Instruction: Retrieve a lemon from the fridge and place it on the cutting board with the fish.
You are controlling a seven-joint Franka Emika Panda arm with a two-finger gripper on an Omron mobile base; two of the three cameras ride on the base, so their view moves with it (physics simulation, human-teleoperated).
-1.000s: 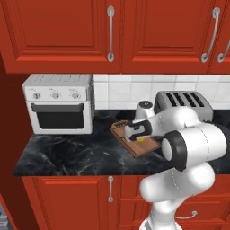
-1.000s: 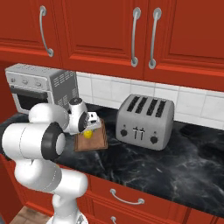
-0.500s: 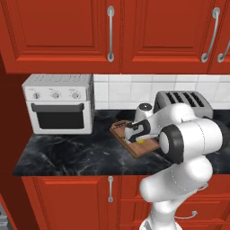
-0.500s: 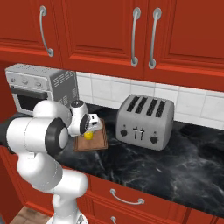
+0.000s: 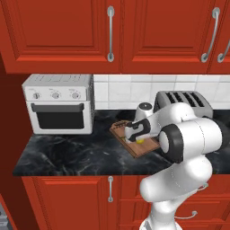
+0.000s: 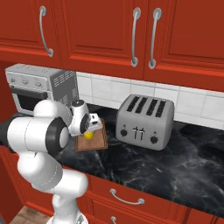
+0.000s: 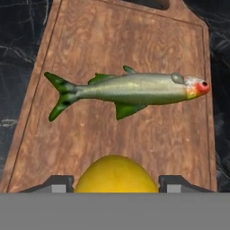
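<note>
The brown wooden cutting board (image 7: 112,40) lies on the dark counter between the toaster oven and the toaster, also seen as the board (image 5: 144,149) and the board (image 6: 99,141). The slim greenish-silver fish (image 7: 134,88) lies across its middle. My gripper (image 7: 116,183) hangs just over the board's near end, shut on the yellow lemon (image 7: 116,176), whose sides meet both finger tips. From the base cameras the gripper (image 5: 134,133) (image 6: 90,127) points down with the lemon (image 5: 140,140) (image 6: 89,135) low at the board's surface. The fridge is out of view.
A white toaster oven (image 5: 59,104) stands at the counter's left end. A silver four-slot toaster (image 6: 145,120) stands right of the board. Red cabinets hang above and the marble counter (image 6: 183,157) stretches right.
The hand has sunk slightly toward the board with the lemon between its fingers. The arm's elbow has shifted a little.
</note>
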